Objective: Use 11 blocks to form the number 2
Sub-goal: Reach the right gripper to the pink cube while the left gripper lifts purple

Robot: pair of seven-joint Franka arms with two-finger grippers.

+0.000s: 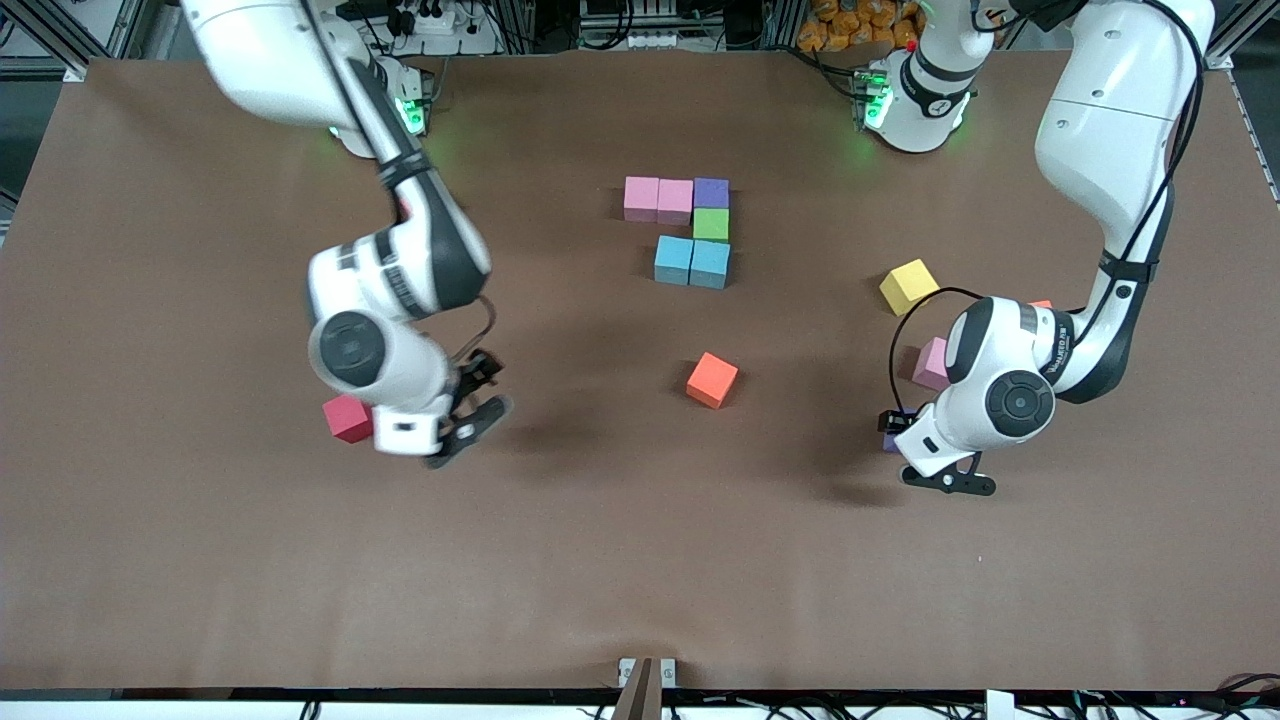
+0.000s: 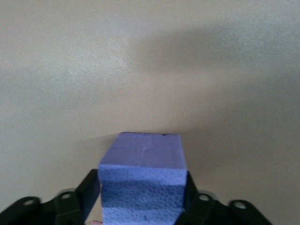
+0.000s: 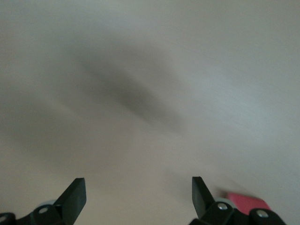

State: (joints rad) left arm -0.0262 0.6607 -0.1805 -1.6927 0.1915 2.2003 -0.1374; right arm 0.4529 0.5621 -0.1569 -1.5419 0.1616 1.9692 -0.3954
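Six placed: two pink blocks (image 1: 658, 198) side by side, a purple block (image 1: 711, 192) closing that row toward the left arm's end, a green block (image 1: 711, 224) touching it on the side nearer the camera, and two blue blocks (image 1: 692, 261) below that. By my count this is the top row, the link and two cubes of the middle row of the number 2 (image 1: 684, 232).
Red block (image 1: 347, 418): loose on the bench (image 1: 200, 560) toward the right arm's end, partly covered by the right arm's wrist; its pink-red edge also shows in the right wrist view (image 3: 248, 202).
Right gripper (image 1: 478, 412): over bare bench just beside the red block, fingers (image 3: 75, 197) spread wide and holding nothing.
Orange block (image 1: 712, 379): alone mid-bench, nearer the camera than the blue pair, untouched.
Yellow cube (image 1: 908, 286): toward the left arm's end, not needed for the digit.
Loose pink block (image 1: 931, 363): beside the left arm's wrist, partly hidden.
Left gripper (image 1: 925, 455): low at the bench, fingers (image 2: 89, 190) closing around a second purple block (image 2: 143, 180), which looks seated on the surface.
Remaining, as I judge it: five cubes, namely one more for the middle row, the lower link and the bottom row.
Unseen: a second red block cannot be found; an orange sliver by the left arm is too small to name.
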